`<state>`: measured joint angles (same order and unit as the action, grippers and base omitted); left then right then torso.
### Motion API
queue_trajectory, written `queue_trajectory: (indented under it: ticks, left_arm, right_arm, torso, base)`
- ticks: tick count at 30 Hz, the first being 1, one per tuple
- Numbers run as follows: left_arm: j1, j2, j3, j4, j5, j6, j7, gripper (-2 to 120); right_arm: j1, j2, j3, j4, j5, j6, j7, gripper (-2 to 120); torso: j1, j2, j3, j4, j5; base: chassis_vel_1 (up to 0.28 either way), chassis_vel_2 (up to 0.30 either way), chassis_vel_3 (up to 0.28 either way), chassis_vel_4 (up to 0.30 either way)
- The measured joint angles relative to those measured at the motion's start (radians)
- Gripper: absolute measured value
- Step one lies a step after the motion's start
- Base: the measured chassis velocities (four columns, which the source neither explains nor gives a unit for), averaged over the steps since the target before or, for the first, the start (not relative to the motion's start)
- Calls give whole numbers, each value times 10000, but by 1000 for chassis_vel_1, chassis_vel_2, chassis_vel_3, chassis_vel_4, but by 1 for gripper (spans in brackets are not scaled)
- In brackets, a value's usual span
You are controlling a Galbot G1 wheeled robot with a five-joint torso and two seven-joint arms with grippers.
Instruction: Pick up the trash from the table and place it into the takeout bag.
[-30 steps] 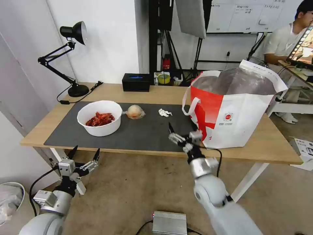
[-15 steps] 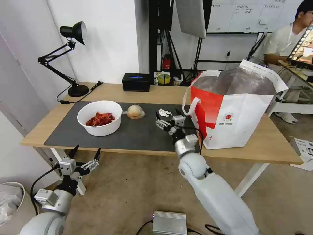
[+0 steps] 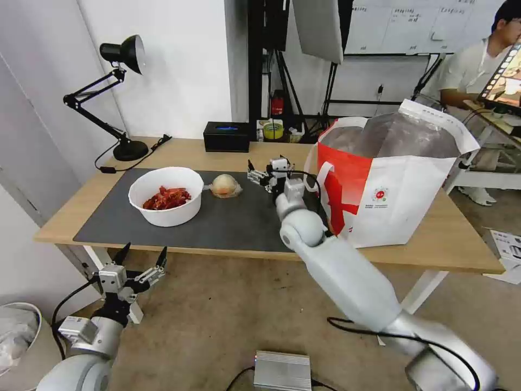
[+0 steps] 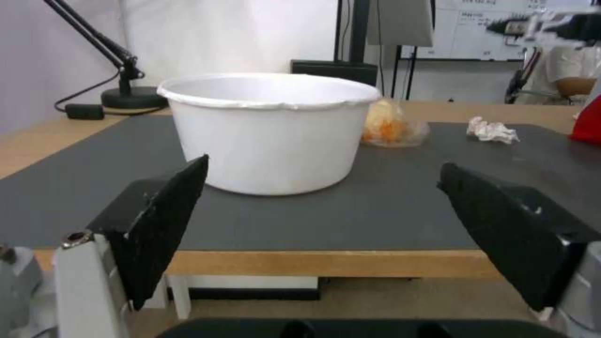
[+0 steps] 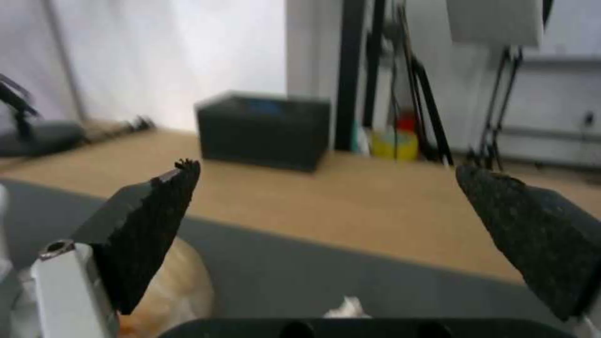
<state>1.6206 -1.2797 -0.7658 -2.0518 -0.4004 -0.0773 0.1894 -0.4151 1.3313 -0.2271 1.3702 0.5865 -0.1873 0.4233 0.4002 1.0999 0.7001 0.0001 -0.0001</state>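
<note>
On the dark mat of the bench (image 3: 260, 155), the crumpled tissue (image 4: 493, 131) is seen lying between the wrapped lump (image 3: 225, 185) and the takeout bag (image 3: 391, 179). The right pincer (image 3: 264, 172) is held well above the tissue, spread wide and empty. The white bowl (image 3: 166, 195) is set further left. The left pincer (image 3: 140, 256) is parked in front of the bench edge, wide open.

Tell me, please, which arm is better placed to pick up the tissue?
Right. Its tool hangs open well above the tissue beside the bag; the left tool waits open in front of the table edge, near the bowl.
</note>
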Motion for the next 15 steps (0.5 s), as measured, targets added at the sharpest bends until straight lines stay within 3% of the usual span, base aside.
queue_trajectory:
  ticks: [2,10,15]
  left_arm:
    - [1,-36,-1,0,7,-8,0,100]
    - [19,-61,36,103,62,-84,7,100]
    - [27,-69,53,159,62,-142,11,100]
  right_arm:
    - [338,53,-162,-277,705,-683,490,100]
    - [1142,187,-469,-1037,2240,-1752,1053,100]
    - [1471,310,-588,-1472,2388,-2161,1066,100]
  torso:
    - [0,0,0,-1,1]
    - [-1,0,-1,-1,1]
    - [-1,0,-1,-2,0]
  base:
    - [0,0,0,0]
    - [0,0,0,0]
    - [0,0,0,0]
